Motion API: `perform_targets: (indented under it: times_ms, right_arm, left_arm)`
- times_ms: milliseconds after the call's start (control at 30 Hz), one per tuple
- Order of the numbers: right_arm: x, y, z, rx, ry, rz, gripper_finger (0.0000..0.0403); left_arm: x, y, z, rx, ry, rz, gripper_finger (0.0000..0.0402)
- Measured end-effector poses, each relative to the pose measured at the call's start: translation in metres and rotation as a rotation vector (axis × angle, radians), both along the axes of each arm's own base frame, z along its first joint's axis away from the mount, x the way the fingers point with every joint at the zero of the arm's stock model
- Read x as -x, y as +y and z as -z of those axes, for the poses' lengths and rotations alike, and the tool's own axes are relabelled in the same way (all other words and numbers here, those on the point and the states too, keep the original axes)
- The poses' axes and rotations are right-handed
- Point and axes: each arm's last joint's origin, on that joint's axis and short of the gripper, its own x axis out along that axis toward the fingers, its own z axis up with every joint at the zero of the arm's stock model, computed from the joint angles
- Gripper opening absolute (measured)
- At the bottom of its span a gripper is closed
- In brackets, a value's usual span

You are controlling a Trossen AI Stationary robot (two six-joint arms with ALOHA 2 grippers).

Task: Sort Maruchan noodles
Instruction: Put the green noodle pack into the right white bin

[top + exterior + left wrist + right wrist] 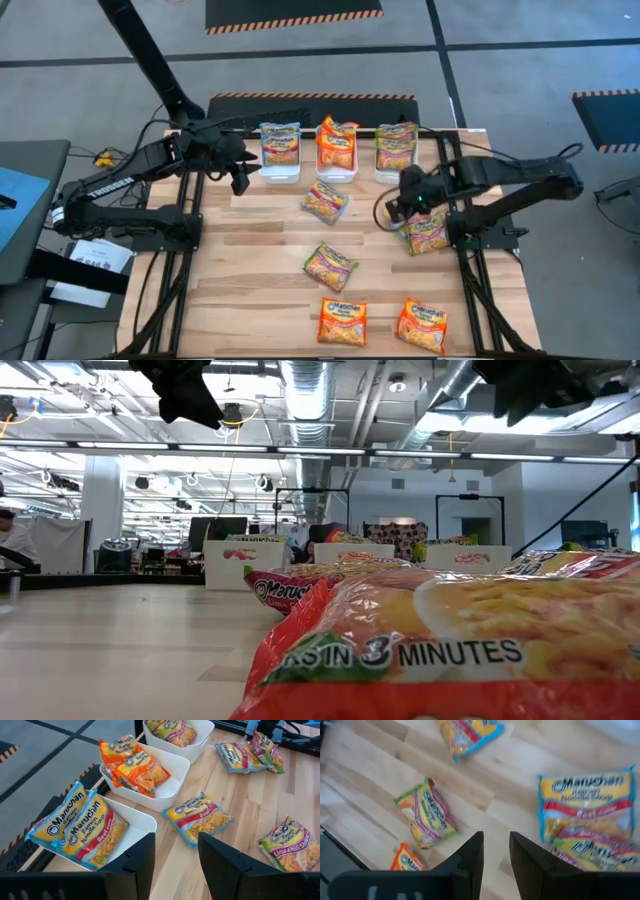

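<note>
Maruchan noodles (331, 265) loose on table (250, 290) | left gripper (175, 860) jaws spread, empty | right gripper (496, 855) jaws spread, empty

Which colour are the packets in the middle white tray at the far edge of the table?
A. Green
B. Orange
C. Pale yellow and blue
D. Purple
B: the middle tray holds orange packets, seen from above and from the left wrist, while the trays on either side hold yellow-and-blue and green-yellow ones.
</note>
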Motion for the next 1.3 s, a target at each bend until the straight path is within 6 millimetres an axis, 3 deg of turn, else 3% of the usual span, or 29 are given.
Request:
perform_targets:
  times_ms: [233,367,600,867,1300]
  right_arm:
    - [-0.015,0.021,0.027,-0.017,0.018,-0.058,0.0119]
    - [-0.037,0.027,0.038,-0.025,-0.034,-0.106,0.0129]
    - [-0.080,0.031,0.062,-0.050,-0.095,-0.206,0.0182]
    - [-0.120,0.033,0.106,-0.115,-0.065,-0.307,0.0219]
    - [-0.144,0.039,0.161,-0.166,0.033,-0.348,0.0218]
  left_arm:
    - [0.000,0.000,0.000,0.009,0.000,0.017,0.0137]
    - [0.000,-0.002,0.001,0.022,-0.002,0.047,0.0137]
    - [0.000,-0.002,0.001,0.032,-0.002,0.063,0.0137]
    - [0.001,-0.003,0.003,0.039,0.028,0.067,0.0137]
    - [0.003,-0.004,0.007,0.067,0.068,0.062,0.0137]
